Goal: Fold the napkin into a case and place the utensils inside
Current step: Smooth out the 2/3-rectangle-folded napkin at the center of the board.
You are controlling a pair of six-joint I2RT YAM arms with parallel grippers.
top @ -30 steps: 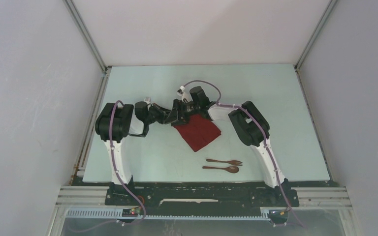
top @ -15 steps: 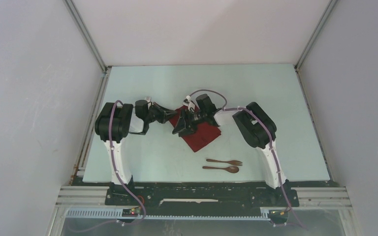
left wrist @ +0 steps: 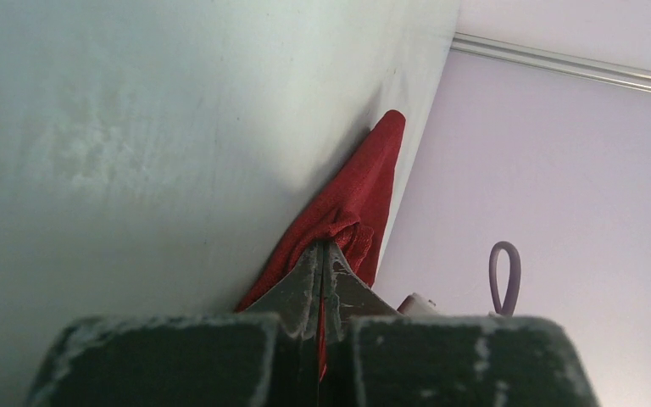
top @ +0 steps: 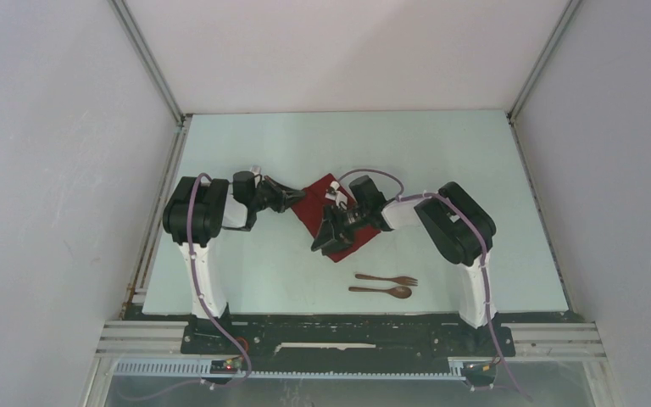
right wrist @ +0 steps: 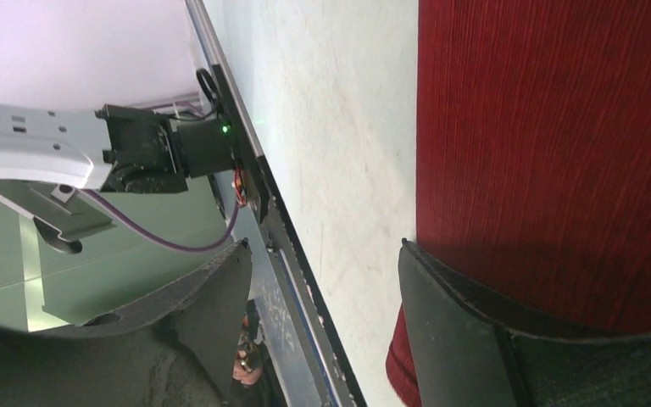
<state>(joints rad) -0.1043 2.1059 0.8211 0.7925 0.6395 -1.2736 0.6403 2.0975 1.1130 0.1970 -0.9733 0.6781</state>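
The left gripper (left wrist: 322, 254) is closed tight on a bunched corner of the napkin (left wrist: 364, 186), a dark red, finely ribbed cloth. The right gripper (right wrist: 322, 280) is open, one dark finger over the cloth's straight edge, the other over the pale, matt table (right wrist: 339, 127). In the top view the folded napkin lies at the middle. The slim brown fork (top: 387, 279) and spoon (top: 381, 291) lie side by side lower right of it, apart.

The right claw (right wrist: 322, 259) (jaws spread wide) straddles the napkin (right wrist: 551, 127) edge on the table (right wrist: 339, 127).
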